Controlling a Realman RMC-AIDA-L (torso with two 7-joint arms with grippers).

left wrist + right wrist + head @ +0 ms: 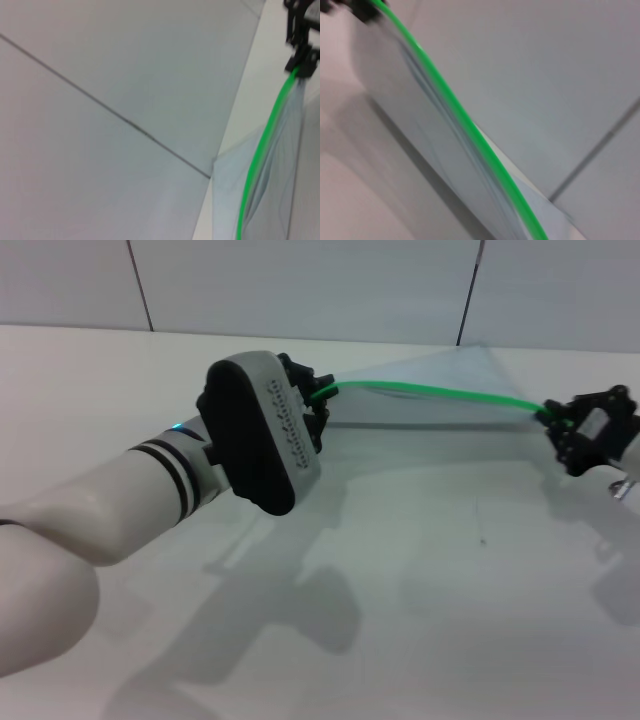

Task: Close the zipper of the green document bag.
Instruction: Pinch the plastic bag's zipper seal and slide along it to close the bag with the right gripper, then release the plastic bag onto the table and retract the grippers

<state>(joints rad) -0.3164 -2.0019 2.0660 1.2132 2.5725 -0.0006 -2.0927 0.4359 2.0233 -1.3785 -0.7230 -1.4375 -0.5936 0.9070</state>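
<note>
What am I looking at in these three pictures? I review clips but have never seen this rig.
It is a two-armed robot at a white table. The wide picture comes from a camera on its head; the other two come from cameras on its wrists. Between the arms hangs the green document bag, a pale see-through pouch, lifted by its top edge. Along that edge runs the zipper, a thin bright green strip. The left gripper grips one end of the strip and the right gripper grips the other, so the strip is stretched between them. The wrist pictures each look along the strip toward the opposite gripper. I cannot make out the slider.
</note>
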